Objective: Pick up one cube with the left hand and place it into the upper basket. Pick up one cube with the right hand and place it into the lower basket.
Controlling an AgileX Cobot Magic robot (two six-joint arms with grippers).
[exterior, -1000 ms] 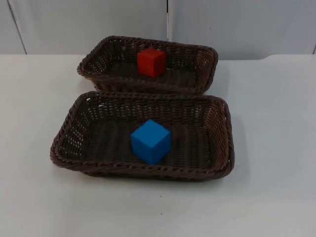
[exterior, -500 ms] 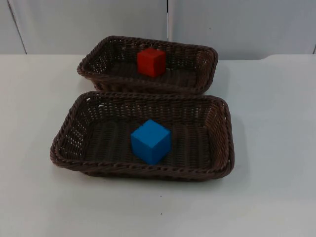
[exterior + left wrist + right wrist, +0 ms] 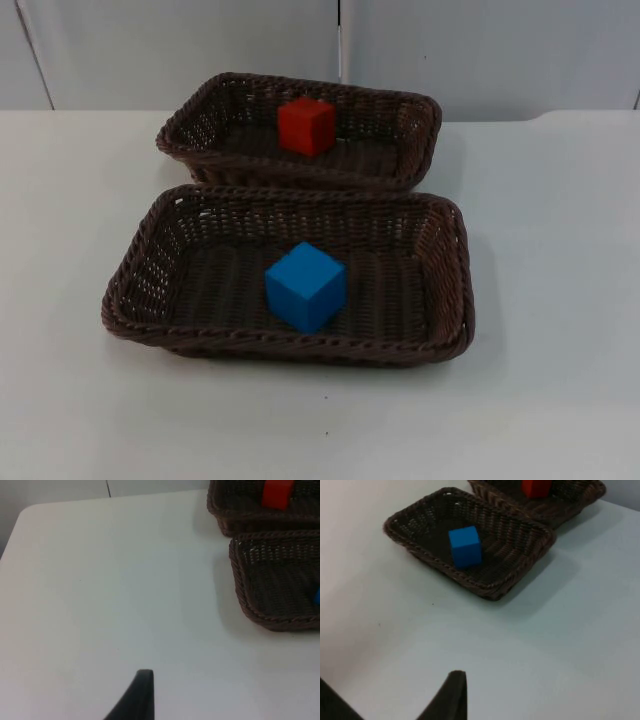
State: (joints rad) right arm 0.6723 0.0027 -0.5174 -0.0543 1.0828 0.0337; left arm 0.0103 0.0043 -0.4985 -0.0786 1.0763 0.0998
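A red cube [image 3: 306,125] lies inside the upper brown wicker basket [image 3: 410,125], toward its middle. A blue cube [image 3: 305,286] rests on the floor of the lower wicker basket [image 3: 445,270], one corner pointing to the table's front. The left wrist view has my left gripper [image 3: 142,695] waiting over bare table, well left of both baskets, with the red cube [image 3: 276,492] and the lower basket [image 3: 250,580] in sight. In the right wrist view, my right gripper [image 3: 452,695] waits above the table, back from the lower basket [image 3: 520,575] and the blue cube [image 3: 465,546].
The white table [image 3: 560,300] stretches wide on both sides of the baskets and in front of them. A grey partition wall [image 3: 480,50] closes off the back. The two baskets stand close together, one behind the other.
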